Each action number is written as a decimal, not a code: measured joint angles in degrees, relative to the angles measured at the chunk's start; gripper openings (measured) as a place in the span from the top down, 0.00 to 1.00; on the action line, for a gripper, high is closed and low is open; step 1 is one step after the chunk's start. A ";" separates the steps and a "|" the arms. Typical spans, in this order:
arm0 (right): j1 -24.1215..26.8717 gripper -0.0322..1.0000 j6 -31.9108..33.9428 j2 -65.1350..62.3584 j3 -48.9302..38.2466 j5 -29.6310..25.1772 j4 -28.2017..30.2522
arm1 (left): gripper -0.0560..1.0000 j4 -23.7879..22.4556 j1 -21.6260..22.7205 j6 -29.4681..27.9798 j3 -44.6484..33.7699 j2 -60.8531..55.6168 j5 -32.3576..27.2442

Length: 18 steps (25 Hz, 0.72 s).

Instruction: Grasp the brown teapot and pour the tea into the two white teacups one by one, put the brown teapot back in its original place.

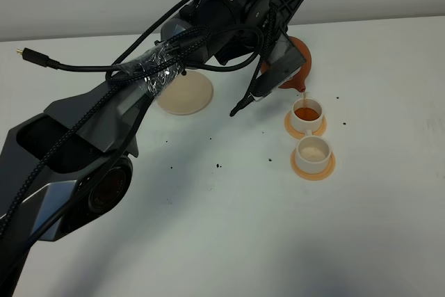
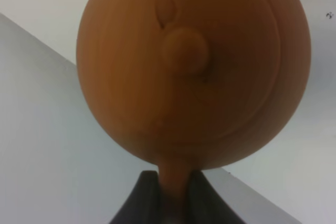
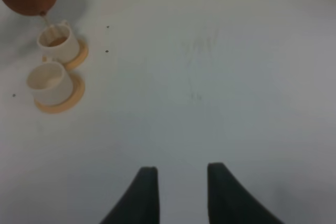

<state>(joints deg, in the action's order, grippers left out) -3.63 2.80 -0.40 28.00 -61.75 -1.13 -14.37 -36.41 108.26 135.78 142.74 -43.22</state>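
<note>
The left jaws clamp the handle [image 2: 173, 179] of the brown teapot [image 1: 304, 62], mostly hidden behind the arm [image 1: 139, 88]. The right jaws stand apart, empty.

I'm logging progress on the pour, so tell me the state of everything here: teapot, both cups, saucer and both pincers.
Teapot: lifted, tilted, pouring.
Cup under spout: partly filled with tea.
Other cup: looks empty.
Saucer: nothing on it.
Left pincer: shut on teapot handle.
Right pincer: open, holding nothing.
</note>
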 joint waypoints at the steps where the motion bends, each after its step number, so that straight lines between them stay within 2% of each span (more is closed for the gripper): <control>1: 0.00 0.73 0.00 0.00 0.00 0.00 0.00 | 0.83 0.00 0.00 0.02 0.00 0.00 0.13; 18: 0.00 0.73 0.06 0.00 0.00 0.00 0.00 | 0.83 0.17 -0.06 3.38 0.00 0.00 1.39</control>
<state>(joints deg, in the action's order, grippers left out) -3.63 2.86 -0.40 28.00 -61.75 -1.13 -14.20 -36.47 111.64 135.78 142.74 -41.84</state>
